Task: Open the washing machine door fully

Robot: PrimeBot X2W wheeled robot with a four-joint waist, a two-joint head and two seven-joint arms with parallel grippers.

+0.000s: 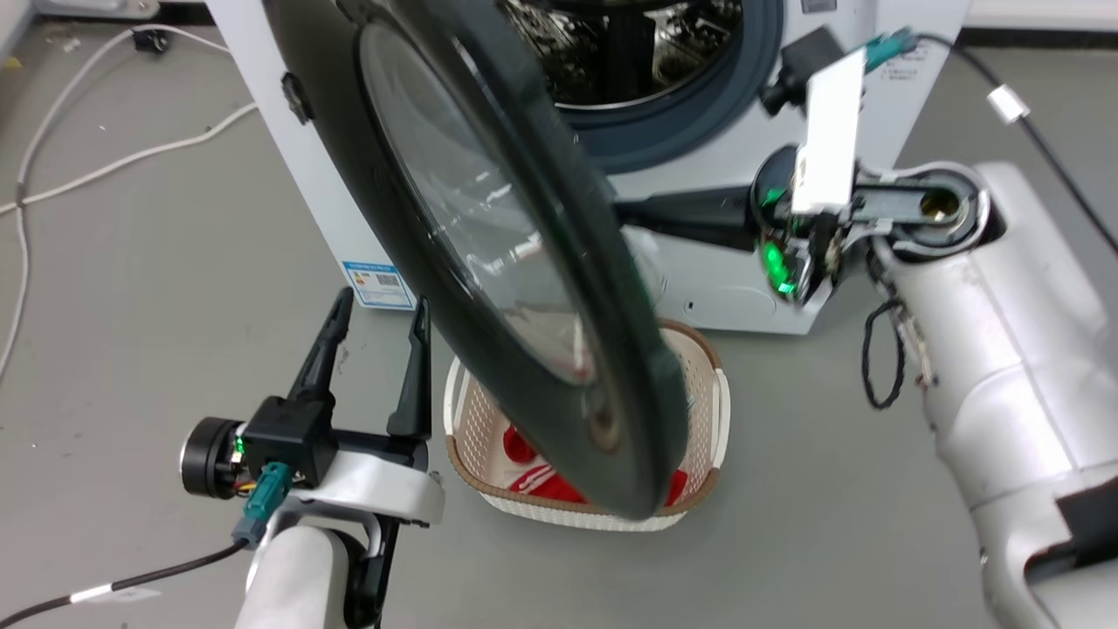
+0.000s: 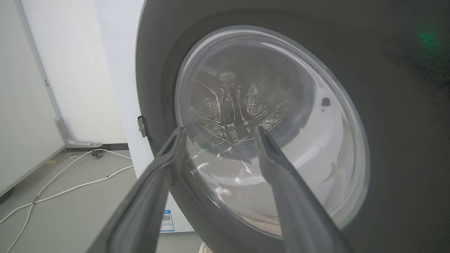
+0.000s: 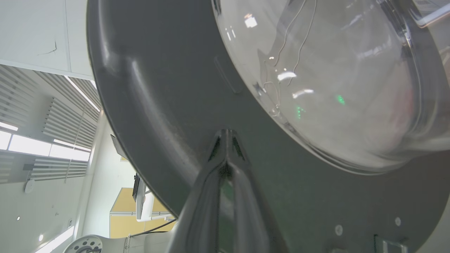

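The washing machine door (image 1: 515,262) stands partly open, swung out from the white machine (image 1: 306,175), its black rim and glass bowl tilted toward me. My right gripper (image 1: 631,215) reaches in from the right behind the door. Its fingers are shut, tips together (image 3: 226,135), and rest against the door's grey inner face (image 3: 158,88) beside the glass bowl. My left gripper (image 1: 377,319) stands open low on the left, apart from the door. In the left wrist view the left gripper (image 2: 218,130) points at the door's outer glass (image 2: 281,123) with nothing between its fingers.
A white laundry basket (image 1: 709,393) with red clothes sits on the floor under the door's lower edge. The steel drum opening with its grey gasket (image 1: 690,114) shows behind. White cables (image 1: 105,166) trail across the grey floor at the left.
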